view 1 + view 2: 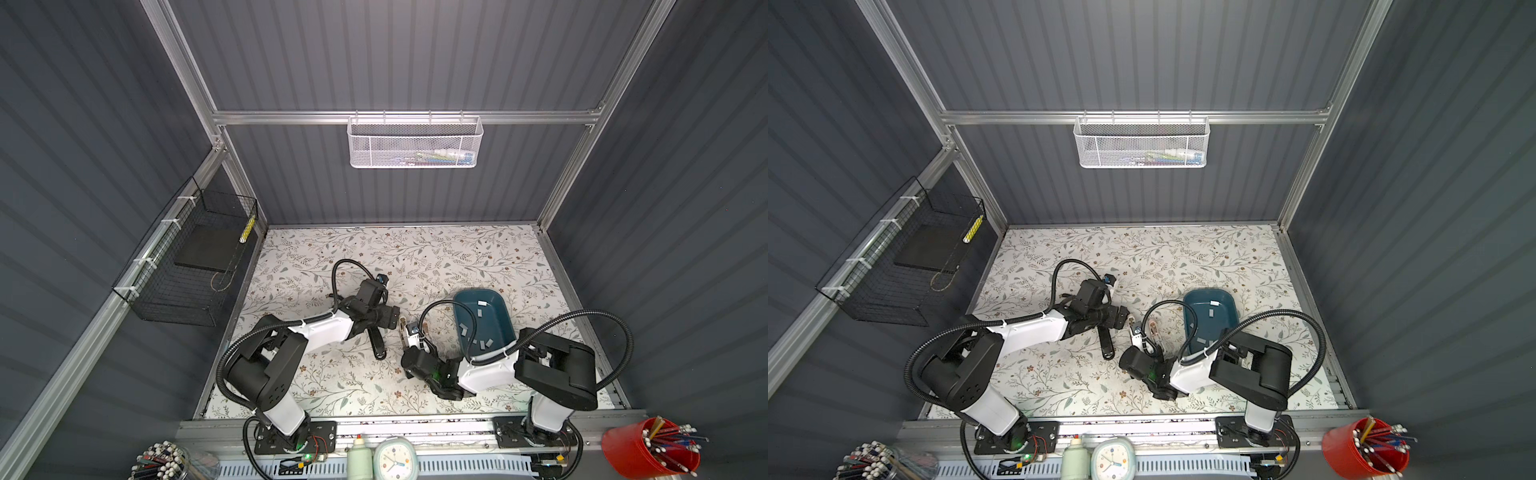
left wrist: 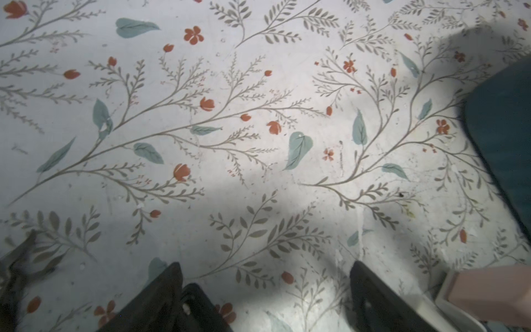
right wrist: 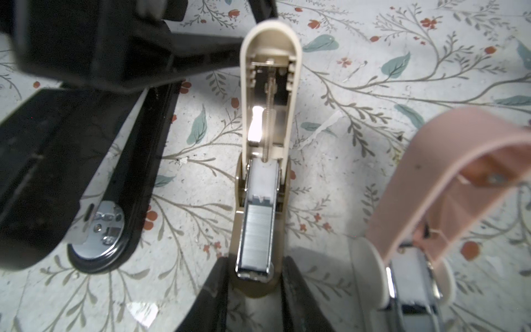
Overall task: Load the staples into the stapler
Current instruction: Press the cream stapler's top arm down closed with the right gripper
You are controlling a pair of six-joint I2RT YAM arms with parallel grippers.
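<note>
A beige stapler lies with its lid swung open, and a grey strip of staples sits in its magazine. My right gripper is shut on the front end of its tan base, one finger against each side. In both top views it lies mid-table. Several more staples lie loose in a teal tray. My left gripper hangs open over bare tablecloth just left of the beige stapler, with nothing between its fingers.
A black stapler lies close on one side of the beige one, under my left arm. An open pink stapler lies on the other side. The teal tray's wall is nearby.
</note>
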